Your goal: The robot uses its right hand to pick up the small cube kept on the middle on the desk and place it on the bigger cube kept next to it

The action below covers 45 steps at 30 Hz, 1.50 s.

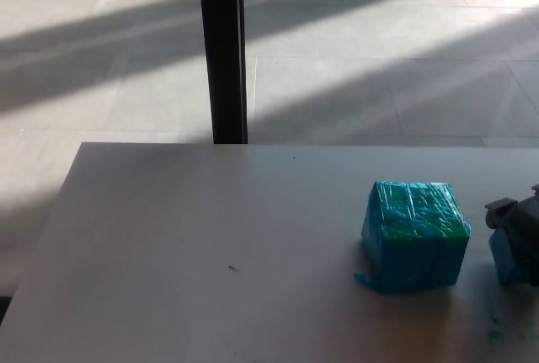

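The bigger cube (414,235), wrapped in teal-blue tape with a green top, stands on the white desk (210,237) at the right. Just right of it, at the picture's right edge, only the left part of the small blue cube (504,258) shows. My black right hand (520,214) reaches in from that edge and sits over the small cube's top, closed on it. Most of the hand and the cube's right part are cut off by the frame. A narrow gap separates the two cubes. My left hand does not show.
A black vertical post (223,47) rises behind the desk's far edge. Sunlit tiled floor (379,60) lies beyond. A tiny dark speck (233,269) lies on the desk's middle, and blue smudges (497,329) mark the surface near the small cube.
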Tool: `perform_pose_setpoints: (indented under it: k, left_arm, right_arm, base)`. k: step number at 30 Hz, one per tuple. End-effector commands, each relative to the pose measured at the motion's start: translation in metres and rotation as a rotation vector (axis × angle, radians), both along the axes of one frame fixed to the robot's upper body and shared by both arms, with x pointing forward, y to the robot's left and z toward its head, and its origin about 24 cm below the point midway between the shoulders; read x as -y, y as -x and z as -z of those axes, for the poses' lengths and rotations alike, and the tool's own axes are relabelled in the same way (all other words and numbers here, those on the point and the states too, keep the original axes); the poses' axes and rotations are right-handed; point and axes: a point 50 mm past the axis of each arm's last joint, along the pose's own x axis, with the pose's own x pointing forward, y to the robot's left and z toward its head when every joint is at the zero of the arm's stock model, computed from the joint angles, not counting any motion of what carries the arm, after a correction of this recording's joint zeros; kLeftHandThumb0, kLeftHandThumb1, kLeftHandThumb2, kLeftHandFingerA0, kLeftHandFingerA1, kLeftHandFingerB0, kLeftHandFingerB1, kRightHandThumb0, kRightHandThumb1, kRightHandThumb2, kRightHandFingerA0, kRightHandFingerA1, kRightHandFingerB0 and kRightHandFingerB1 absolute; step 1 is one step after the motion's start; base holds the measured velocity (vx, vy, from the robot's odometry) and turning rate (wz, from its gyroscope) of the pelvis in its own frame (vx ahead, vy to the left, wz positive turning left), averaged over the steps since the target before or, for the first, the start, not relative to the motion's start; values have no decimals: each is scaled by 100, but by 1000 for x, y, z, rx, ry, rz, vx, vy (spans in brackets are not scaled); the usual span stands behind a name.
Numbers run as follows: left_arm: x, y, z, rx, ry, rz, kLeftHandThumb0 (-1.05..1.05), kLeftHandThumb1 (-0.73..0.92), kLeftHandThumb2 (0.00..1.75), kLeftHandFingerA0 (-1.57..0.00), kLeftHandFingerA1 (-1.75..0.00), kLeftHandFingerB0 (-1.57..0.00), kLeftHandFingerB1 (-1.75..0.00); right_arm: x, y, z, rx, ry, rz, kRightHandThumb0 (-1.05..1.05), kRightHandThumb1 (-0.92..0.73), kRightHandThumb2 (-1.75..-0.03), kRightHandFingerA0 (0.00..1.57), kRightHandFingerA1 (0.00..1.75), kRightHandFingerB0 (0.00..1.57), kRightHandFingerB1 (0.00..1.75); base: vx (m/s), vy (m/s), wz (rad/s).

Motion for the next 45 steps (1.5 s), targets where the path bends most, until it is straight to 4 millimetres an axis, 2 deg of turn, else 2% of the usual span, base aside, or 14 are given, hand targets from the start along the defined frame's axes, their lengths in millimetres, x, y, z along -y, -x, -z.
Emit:
perform_pose_setpoints:
  k: [1,6,9,12,13,14,19,23,24,27,31,36,44,45]
  left_arm:
    - [0,0,-2,18,4,-5,-81,85,63,-35,-48,-26,-35]
    - [0,0,-2,12,-4,2,-81,84,65,-35,-50,-26,-37]
    - [-1,1,-1,14,-4,-6,-86,72,78,-31,-51,-23,-40]
    - [-1,2,-2,13,-9,-10,-82,85,65,-36,-49,-27,-36]
    - [-1,2,-2,16,-2,-5,-80,85,66,-35,-48,-26,-36]
    - [-1,2,-2,19,4,-23,-80,84,65,-37,-49,-27,-36]
    - [-1,2,-1,23,7,-33,-84,73,74,-33,-51,-24,-40]
    - [-1,4,0,8,1,-14,-82,84,65,-31,-46,-26,-36]
    - [-1,4,0,12,7,-27,-87,73,74,-32,-51,-25,-40]
    - [-1,6,1,3,4,-17,-81,84,65,-30,-47,-26,-36]
    - [-1,6,0,13,13,-29,-81,83,66,-27,-47,-25,-36]
    - [-1,6,0,8,18,-42,-82,82,65,-31,-48,-29,-37]
    - [-2,6,-1,0,-13,-14,-86,72,76,-32,-51,-24,-40]
    - [-2,6,-1,2,-11,-21,-81,84,65,-33,-48,-28,-37]
  right_arm:
    - [12,19,27,-54,6,-13,-36,-80,-69,80,158,72,66]
    - [17,17,16,6,-47,-19,-31,-76,-67,82,156,77,60]
    - [22,5,-10,20,-105,24,-27,-71,-63,81,142,75,52]
    - [26,-2,-31,50,-167,41,-28,-74,-63,81,123,75,54]
    - [28,-6,-47,57,-226,46,-21,-76,-70,75,151,68,128]
    - [30,-8,-55,53,-266,55,-19,-75,-70,67,171,57,151]
    - [25,-16,-89,46,-393,32,-23,-77,-66,75,164,67,138]
    - [17,-23,-113,34,-430,29,-21,-75,-59,74,171,56,150]
    - [15,-24,-117,34,-443,19,-21,-75,-64,70,170,61,150]
    - [6,-26,-128,10,-498,-17,-18,-75,-67,72,168,65,151]
    - [-2,-28,-132,-11,-531,-44,-16,-69,-82,78,170,73,149]
    - [-21,-29,-140,-91,-578,-108,-16,-66,-88,78,158,80,125]
    - [-41,-28,-144,-182,-608,-165,-15,-64,-96,75,156,79,124]
    - [-44,-28,-144,-195,-604,-172,-18,-62,-97,83,154,82,128]
  base:
    - [0,0,0]
    - [0,0,0]
    - [0,0,0]
    - [0,0,0]
    - [0,0,0]
    - [0,0,0]
    - [0,0,0]
    - [0,0,0]
    - [0,0,0]
    - [0,0,0]
    - [0,0,0]
    - [0,0,0]
    - [0,0,0]
    - [0,0,0]
